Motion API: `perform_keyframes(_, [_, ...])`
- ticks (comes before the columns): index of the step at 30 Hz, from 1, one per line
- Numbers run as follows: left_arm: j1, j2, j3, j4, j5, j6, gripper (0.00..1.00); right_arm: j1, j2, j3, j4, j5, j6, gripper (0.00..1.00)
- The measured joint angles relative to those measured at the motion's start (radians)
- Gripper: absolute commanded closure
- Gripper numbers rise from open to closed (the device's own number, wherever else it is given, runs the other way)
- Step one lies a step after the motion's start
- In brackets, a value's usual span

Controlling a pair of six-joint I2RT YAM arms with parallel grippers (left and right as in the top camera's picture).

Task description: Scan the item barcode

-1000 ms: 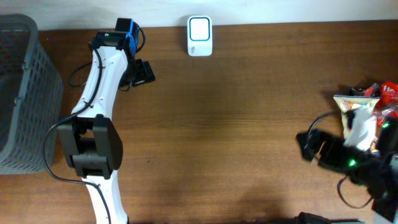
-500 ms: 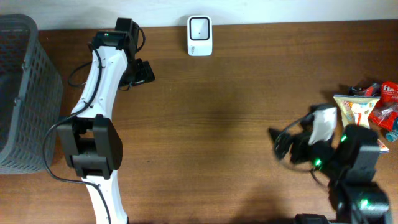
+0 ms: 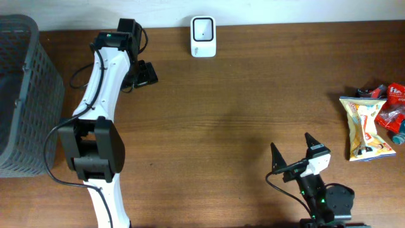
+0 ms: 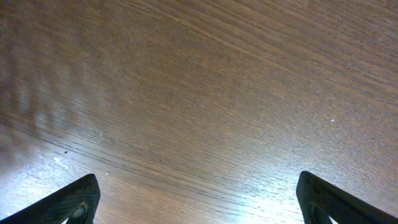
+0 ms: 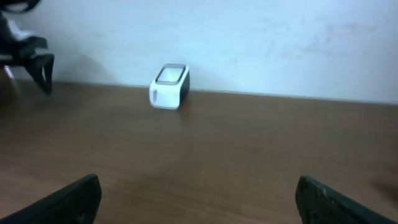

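Wood-grain table against a pale wall; scanner upper centre, basket at left edge. Left gripper and right gripper gape, empty.

A small white scanner sits on the brown table against the pale wall (dark fingertips spread wide below).

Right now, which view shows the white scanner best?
Overhead: the scanner is sharp and whole, seen from straight above. The right wrist view shows it side-on and blurry. The left wrist view shows only the table.
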Motion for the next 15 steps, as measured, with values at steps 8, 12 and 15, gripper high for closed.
perform_keyframes(8, [0.000,0.000,0.000,0.000,0.000,0.000,0.01,-0.021,0.000,-0.009,-0.006,0.142,-0.033,0.02])
perform_keyframes(12, [0.000,0.000,0.000,0.000,0.000,0.000,0.01,-0.038,0.000,-0.010,-0.006,0.156,-0.042,0.02])
perform_keyframes(15, [0.000,0.000,0.000,0.000,0.000,0.000,0.01,-0.038,0.000,-0.010,-0.006,0.156,-0.046,0.02])
